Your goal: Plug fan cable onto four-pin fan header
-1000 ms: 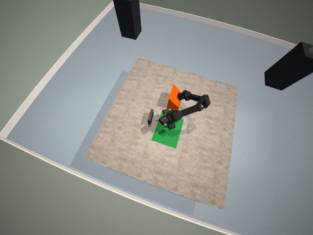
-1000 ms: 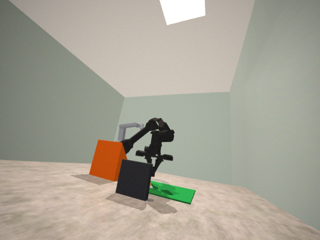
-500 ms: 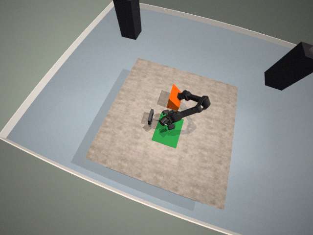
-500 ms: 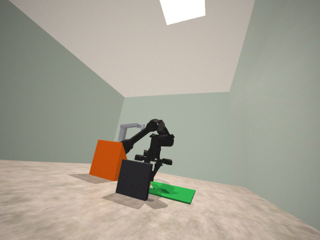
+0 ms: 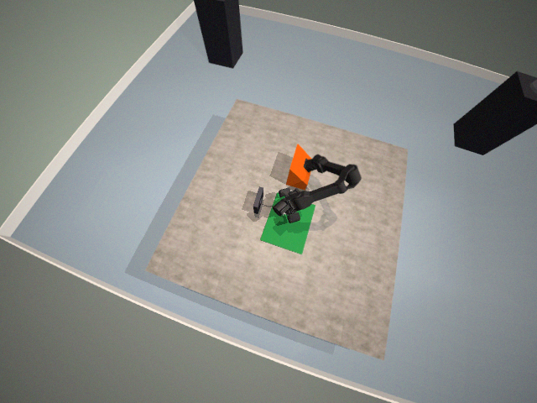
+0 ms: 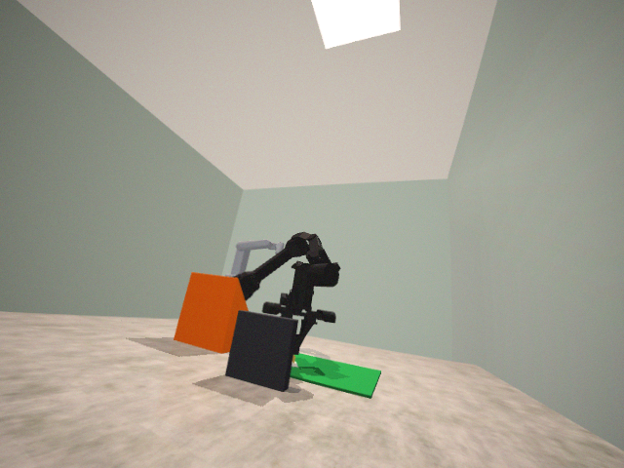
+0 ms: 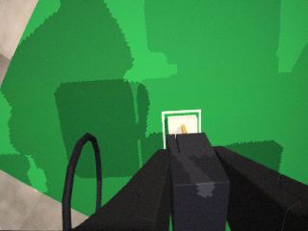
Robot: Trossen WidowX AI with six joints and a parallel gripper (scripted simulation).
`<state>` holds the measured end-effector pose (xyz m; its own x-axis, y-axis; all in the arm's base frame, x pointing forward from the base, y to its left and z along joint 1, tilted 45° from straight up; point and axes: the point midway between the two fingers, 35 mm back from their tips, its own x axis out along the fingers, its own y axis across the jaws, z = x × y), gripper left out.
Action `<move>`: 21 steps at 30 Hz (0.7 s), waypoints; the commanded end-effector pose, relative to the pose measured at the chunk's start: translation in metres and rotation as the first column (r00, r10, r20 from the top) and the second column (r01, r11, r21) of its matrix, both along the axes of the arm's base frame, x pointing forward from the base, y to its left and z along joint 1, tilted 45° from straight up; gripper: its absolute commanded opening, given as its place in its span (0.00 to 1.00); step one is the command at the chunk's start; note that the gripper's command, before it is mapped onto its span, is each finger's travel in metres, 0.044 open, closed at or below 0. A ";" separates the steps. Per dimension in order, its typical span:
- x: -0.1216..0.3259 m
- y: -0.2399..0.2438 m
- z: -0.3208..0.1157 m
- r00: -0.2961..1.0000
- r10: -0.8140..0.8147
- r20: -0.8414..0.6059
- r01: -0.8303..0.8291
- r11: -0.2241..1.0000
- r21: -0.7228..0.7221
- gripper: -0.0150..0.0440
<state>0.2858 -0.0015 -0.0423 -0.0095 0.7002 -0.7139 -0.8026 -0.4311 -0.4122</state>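
Observation:
My gripper point(image 6: 296, 348) point(image 7: 189, 157) is shut on the dark plug point(image 7: 199, 207), its fingers on either side. The plug's front end overlaps the near part of the white fan header point(image 7: 191, 120) in the wrist view. One gold pin shows beyond it; the other pins are hidden. I cannot tell whether the plug touches the header. The header is inside a white outline on the green board point(image 5: 284, 243) point(image 6: 352, 380) point(image 7: 217, 72). The black cable point(image 5: 267, 205) point(image 7: 67, 197) loops up left of the fingers. The dark fan point(image 5: 258, 200) point(image 6: 260, 350) stands upright beside the board.
An orange block point(image 5: 299, 166) point(image 6: 206, 312) stands behind the fan, close to the arm's base. The arm reaches over the board from the right in the top view. A pale grey arm shape point(image 6: 241, 259) shows behind the orange block.

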 end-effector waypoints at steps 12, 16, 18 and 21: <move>0.004 0.000 0.000 1.000 -0.001 0.003 0.001 1.000 0.002 0.25; 0.003 0.000 0.000 1.000 -0.001 0.003 0.001 1.000 0.002 0.25; 0.003 0.001 -0.001 1.000 -0.001 0.003 0.001 1.000 0.002 0.25; 0.003 0.001 -0.001 1.000 -0.002 0.003 0.002 1.000 0.002 0.25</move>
<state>0.2885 -0.0009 -0.0429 -0.0087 0.7000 -0.7141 -0.8000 -0.4333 -0.4150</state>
